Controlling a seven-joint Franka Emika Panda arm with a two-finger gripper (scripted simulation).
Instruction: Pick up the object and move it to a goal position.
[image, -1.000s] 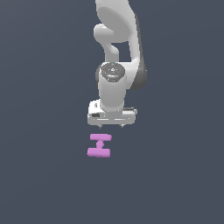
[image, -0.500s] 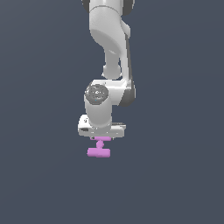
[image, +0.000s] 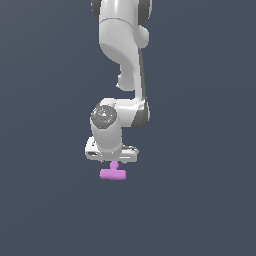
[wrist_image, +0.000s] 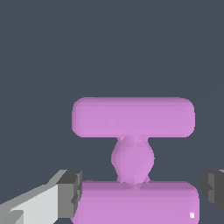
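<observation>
The object (image: 112, 173) is a small pink-purple I-shaped piece lying flat on the dark grey floor. In the exterior view only its near bar and part of the stem show; the far bar is hidden behind the hand. My gripper (image: 114, 162) is lowered right over it. In the wrist view the object (wrist_image: 133, 118) fills the middle, and the gripper (wrist_image: 142, 192) is open with its two fingertips (wrist_image: 70, 194) standing at either end of one bar, close to the ends. I cannot tell whether they touch it.
The white arm (image: 122, 55) reaches down from the top of the exterior view. Around the piece there is only plain dark grey floor (image: 200, 200).
The arm has come down and toward the exterior view's left; the gripper, which hung above the piece, now straddles its far bar. The piece has not moved.
</observation>
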